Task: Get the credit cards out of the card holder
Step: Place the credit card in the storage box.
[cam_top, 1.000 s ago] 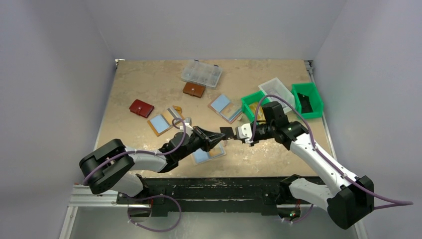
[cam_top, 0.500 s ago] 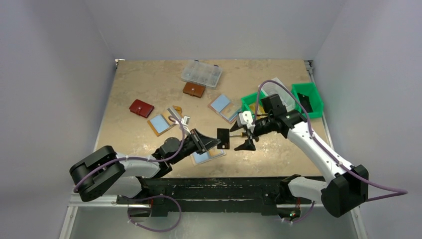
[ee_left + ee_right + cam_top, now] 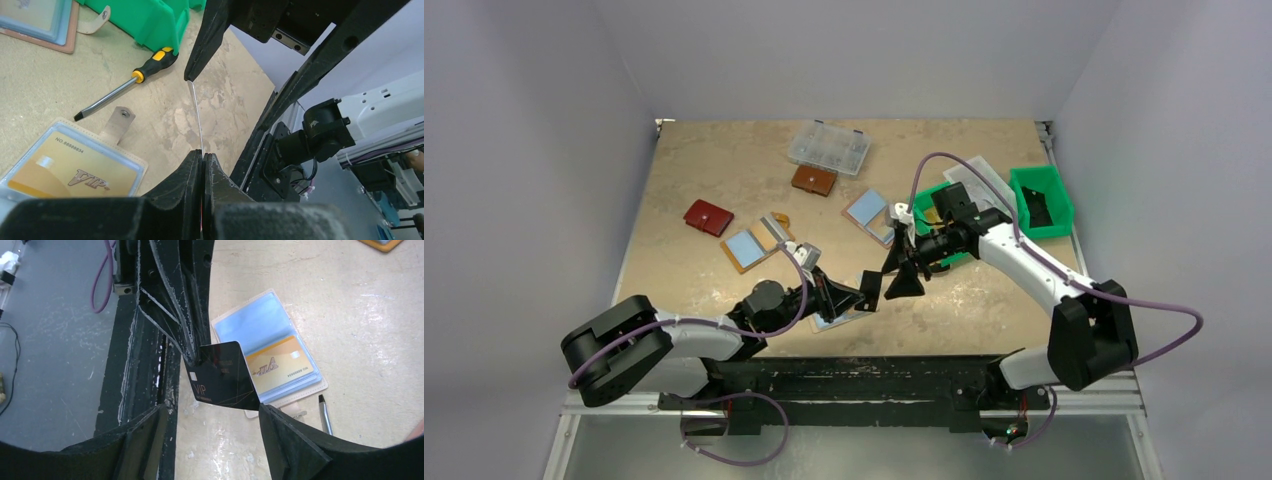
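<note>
My left gripper (image 3: 852, 297) is shut on a black VIP credit card (image 3: 871, 290), pinching one corner (image 3: 192, 359) and holding the card (image 3: 220, 375) above the table. In the left wrist view the card (image 3: 196, 115) shows edge-on above the closed gripper (image 3: 202, 155). My right gripper (image 3: 896, 280) is open, its fingers (image 3: 290, 440) spread wide just short of the card, and one fingertip (image 3: 190, 75) is at the card's far edge. The tan card holder (image 3: 272, 320) lies open on the table below, with a gold card (image 3: 277, 369) in its pale blue sleeve.
A screwdriver (image 3: 130, 82) lies beside the holder. Two more open holders (image 3: 746, 246) (image 3: 871, 213), a red wallet (image 3: 708, 217), a brown wallet (image 3: 813, 180) and a clear organiser box (image 3: 829, 147) sit farther back. Green bins (image 3: 1041, 200) stand at the right.
The right gripper, shut next to the card a second ago, has opened wide and shifted left. The left gripper has sunk slightly toward the near edge with the card.
</note>
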Robot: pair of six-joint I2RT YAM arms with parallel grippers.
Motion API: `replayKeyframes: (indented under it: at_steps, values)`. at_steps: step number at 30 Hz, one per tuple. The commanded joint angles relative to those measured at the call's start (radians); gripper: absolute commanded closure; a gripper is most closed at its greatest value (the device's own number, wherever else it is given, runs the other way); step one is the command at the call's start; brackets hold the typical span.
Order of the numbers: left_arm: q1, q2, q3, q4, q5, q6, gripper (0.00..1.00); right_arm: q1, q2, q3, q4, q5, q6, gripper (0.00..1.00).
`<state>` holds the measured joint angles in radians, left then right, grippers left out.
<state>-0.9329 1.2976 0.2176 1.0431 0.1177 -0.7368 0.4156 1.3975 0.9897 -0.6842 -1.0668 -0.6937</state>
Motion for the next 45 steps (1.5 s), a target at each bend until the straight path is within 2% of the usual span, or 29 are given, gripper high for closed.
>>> replayKeyframes:
  at_steps: [1,4,8,13,20,22,28,30,32,34,40,45]
  values:
    - [-0.006,-0.020,0.007,0.081,0.027,0.072,1.00,0.005,0.018,0.043,0.017,-0.020,0.062,0.27]
    - [-0.007,-0.018,0.007,0.092,0.036,0.071,1.00,0.006,0.028,0.049,0.027,0.009,0.076,0.29]
    - [-0.008,-0.029,-0.002,0.086,0.032,0.072,1.00,0.006,0.022,0.055,0.044,0.046,0.102,0.24]
    - [-0.009,-0.044,-0.015,0.076,0.024,0.074,1.00,0.004,0.020,0.055,0.052,0.054,0.110,0.23]
    - [-0.009,-0.053,-0.026,0.081,0.018,0.071,1.00,0.005,0.033,0.047,0.068,0.017,0.142,0.27]
    - [-0.008,-0.047,-0.023,0.087,0.018,0.069,1.00,0.004,0.042,0.051,0.060,-0.012,0.144,0.34]
    - [-0.008,-0.012,-0.016,0.118,0.017,0.058,1.00,0.008,0.084,0.064,0.062,-0.064,0.180,0.68]
    - [-0.008,-0.008,-0.017,0.124,0.011,0.054,1.00,0.008,0.097,0.077,0.043,-0.082,0.171,0.88]
    - [-0.008,-0.014,-0.020,0.115,-0.003,0.047,0.99,0.008,0.101,0.092,0.023,-0.098,0.154,1.00]
    - [-0.008,-0.033,-0.021,0.076,-0.039,0.037,0.89,0.008,0.095,0.102,0.006,-0.110,0.125,1.00]
    - [-0.007,-0.203,0.007,-0.307,-0.229,0.016,0.47,-0.036,0.061,0.132,-0.075,-0.015,0.007,1.00]
    - [-0.004,-0.455,0.022,-0.686,-0.431,-0.013,0.06,-0.207,0.029,0.197,-0.181,0.115,-0.091,1.00]
